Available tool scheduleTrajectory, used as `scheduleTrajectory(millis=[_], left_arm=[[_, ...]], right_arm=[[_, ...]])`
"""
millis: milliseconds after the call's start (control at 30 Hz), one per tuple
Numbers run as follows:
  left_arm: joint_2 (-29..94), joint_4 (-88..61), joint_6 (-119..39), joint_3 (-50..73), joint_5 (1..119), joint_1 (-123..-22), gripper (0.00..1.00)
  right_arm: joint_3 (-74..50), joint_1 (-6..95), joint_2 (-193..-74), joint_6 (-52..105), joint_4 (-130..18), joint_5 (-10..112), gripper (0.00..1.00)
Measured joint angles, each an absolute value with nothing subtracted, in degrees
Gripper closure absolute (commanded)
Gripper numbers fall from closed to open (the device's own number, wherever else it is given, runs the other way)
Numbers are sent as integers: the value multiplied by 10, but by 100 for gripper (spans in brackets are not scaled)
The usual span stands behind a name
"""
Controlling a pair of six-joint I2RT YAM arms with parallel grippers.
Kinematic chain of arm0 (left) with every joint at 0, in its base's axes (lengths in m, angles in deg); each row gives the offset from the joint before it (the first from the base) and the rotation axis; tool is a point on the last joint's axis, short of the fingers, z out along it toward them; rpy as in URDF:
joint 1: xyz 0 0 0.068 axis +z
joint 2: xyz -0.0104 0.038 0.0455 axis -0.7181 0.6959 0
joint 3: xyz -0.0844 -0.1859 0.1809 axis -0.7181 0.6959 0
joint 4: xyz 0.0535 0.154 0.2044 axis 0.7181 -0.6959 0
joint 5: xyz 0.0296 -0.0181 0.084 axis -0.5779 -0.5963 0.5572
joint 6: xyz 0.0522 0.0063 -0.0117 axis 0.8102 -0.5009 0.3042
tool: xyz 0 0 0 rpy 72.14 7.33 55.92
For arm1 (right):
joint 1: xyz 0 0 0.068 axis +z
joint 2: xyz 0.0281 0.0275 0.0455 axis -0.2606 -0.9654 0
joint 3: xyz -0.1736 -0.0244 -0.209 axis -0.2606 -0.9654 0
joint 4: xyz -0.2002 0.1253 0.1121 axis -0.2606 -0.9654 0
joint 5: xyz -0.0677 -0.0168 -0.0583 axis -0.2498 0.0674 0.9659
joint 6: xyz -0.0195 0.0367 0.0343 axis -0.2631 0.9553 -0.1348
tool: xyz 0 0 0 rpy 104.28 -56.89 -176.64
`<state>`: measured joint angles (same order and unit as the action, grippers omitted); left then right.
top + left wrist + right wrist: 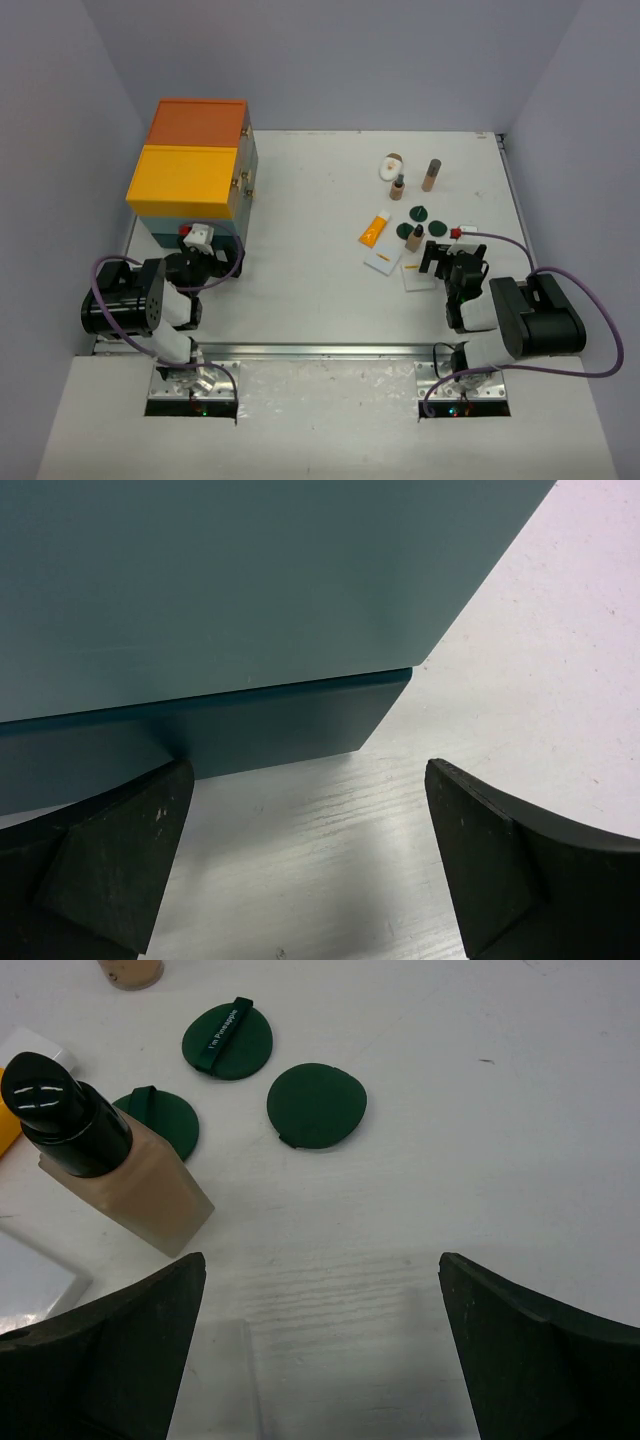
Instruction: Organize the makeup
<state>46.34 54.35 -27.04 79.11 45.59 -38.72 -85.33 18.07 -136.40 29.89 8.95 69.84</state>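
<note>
- Right wrist view: we saw our right pincer [320,1290] wide open and empty, with the tan bottle [115,1160] standing just ahead to its left and green discs [316,1106] beyond.
- Makeup sat on the bench's [320,300] right half, nearer that arm.
- Left pincer [310,850], also open, faced the drawer box [195,170]; we couldn't see inside.

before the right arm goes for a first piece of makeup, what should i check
1. right gripper open: ok
2. nothing between its jaws: ok
3. tan bottle standing just ahead-left of it, unobstructed: ok
4. green discs lying flat, apart from each other: ok
5. left gripper open, at the drawer box: ok
6. a drawer open to receive makeup: cannot tell
</note>
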Motion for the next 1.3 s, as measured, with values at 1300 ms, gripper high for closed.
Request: scheduleTrajectory(millis=[1300], left_arm=[[15,-374,-33,224,378,-392,0]], right_arm=[[-343,230,-1103,477,-531,419,21]])
